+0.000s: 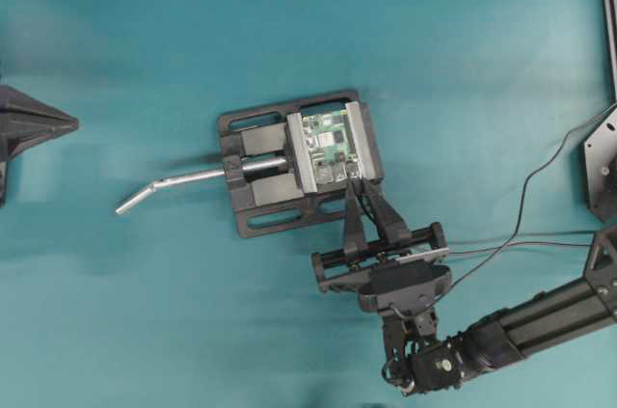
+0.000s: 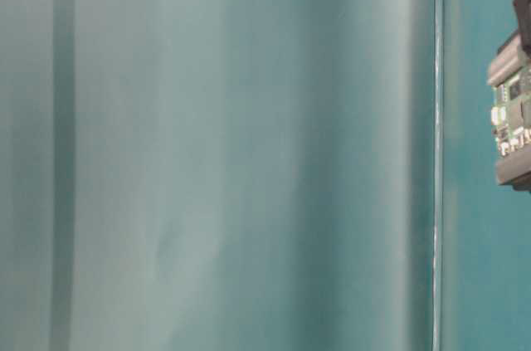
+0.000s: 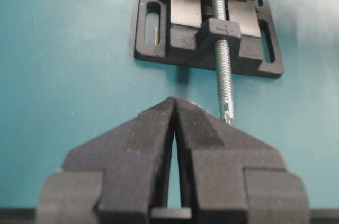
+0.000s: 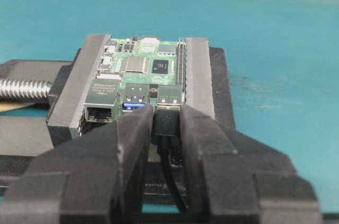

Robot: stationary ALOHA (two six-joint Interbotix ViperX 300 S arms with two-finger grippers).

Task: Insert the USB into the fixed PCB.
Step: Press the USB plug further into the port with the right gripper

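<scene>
In the right wrist view, the right gripper (image 4: 165, 128) is seen closed on the dark body of the USB (image 4: 165, 122), which is pinched between the two fingers (image 4: 132, 144). The plug's front end sits at the mouth of a silver port on the near edge of the fixed PCB (image 4: 151, 68) — how deep it sits cannot be told. The board is clamped in the black vise (image 1: 260, 172) on the teal counter (image 1: 145, 312). Well apart at the left, the left gripper (image 3: 174, 128) is held with fingertips nearly touching, nothing between them.

Matte black right arm (image 1: 540, 321) — thin black cables trailing — wedge-shaped textured black fingers (image 4: 127, 144).
</scene>
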